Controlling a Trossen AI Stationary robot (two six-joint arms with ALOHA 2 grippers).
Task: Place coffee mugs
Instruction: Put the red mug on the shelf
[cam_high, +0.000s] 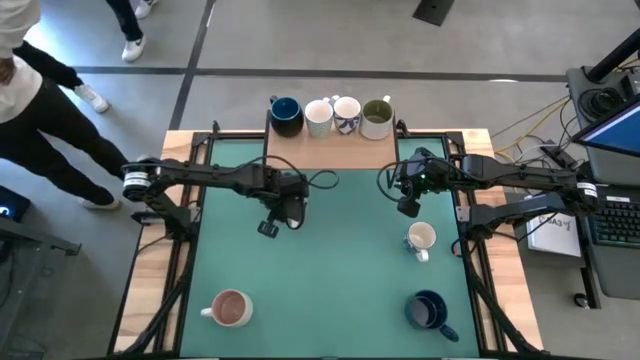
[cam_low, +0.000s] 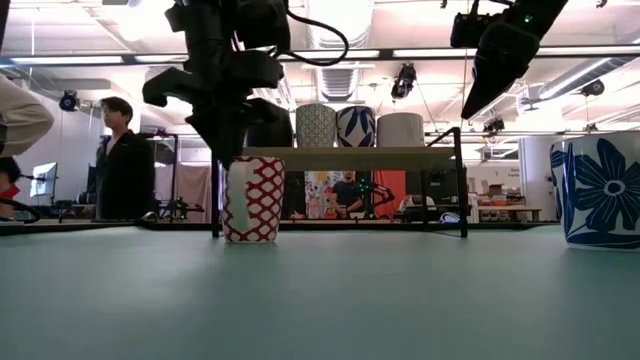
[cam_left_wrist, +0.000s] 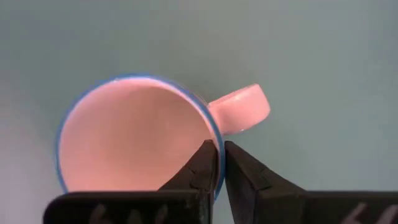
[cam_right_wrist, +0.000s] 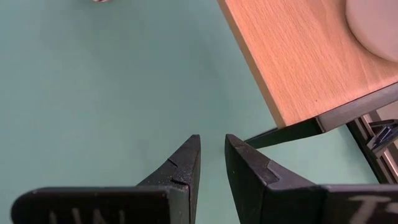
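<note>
My left gripper stands over the middle of the table, shut on a mug that has a red lattice outside, a blue rim and a pale inside. In the high view the gripper hides this mug. My right gripper hangs empty above the green mat near the wooden shelf, fingers nearly together. Four mugs stand on the shelf: dark blue, white, blue-patterned and olive-inside. Also on the mat are a white mug, a dark blue one and a pink-brown-inside one. My left gripper pinches the mug's rim right beside the handle, one finger inside the cup and one outside. The fingers come from above, pointing down. The mug stays upright, and its base looks to be on the table.
The shelf stands on thin black legs along the table's far edge. A flower-printed mug looms near the low camera. People stand beyond the table's far left. Bare mat lies between the arms and toward the near edge.
</note>
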